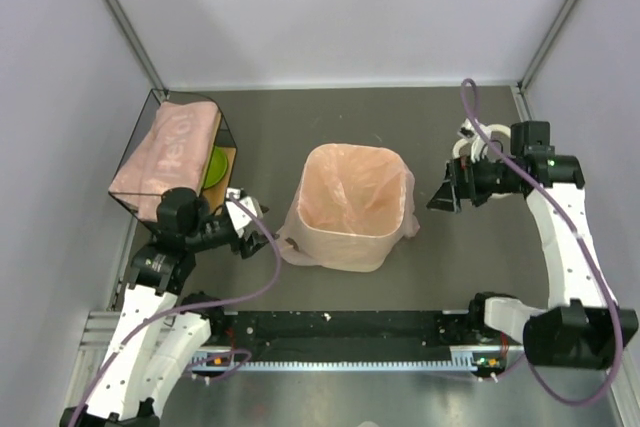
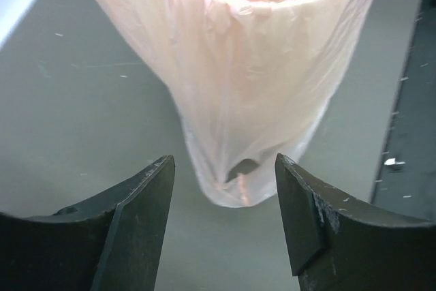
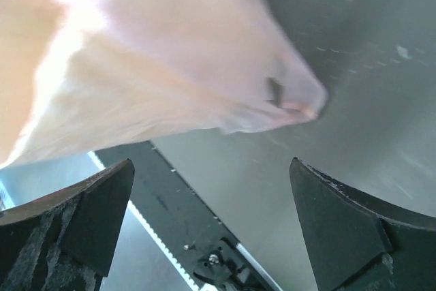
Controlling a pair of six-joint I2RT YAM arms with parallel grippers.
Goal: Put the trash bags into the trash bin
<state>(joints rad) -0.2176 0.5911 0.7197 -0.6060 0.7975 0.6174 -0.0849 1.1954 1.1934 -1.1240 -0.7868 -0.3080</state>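
Observation:
The trash bin (image 1: 350, 237) stands mid-table, lined with a pale pink trash bag (image 1: 345, 187) stretched over its rim and down its walls. Bag corners hang out at the bin's left (image 1: 290, 247) and right (image 1: 410, 225). A folded stack of pink trash bags (image 1: 165, 152) lies on the dark wire-framed box at the back left. My left gripper (image 1: 250, 232) is open and empty, just left of the bin; its wrist view shows the bag-covered wall (image 2: 252, 80) ahead of the gripper (image 2: 223, 158). My right gripper (image 1: 443, 195) is open and empty, right of the bin; the bag (image 3: 157, 66) fills that wrist view above the gripper (image 3: 212, 162).
The dark wire-framed box (image 1: 135, 142) with orange-brown sides sits against the left wall, with a green object (image 1: 218, 164) inside. Grey walls enclose the table on three sides. The arms' base rail (image 1: 340, 332) runs along the near edge.

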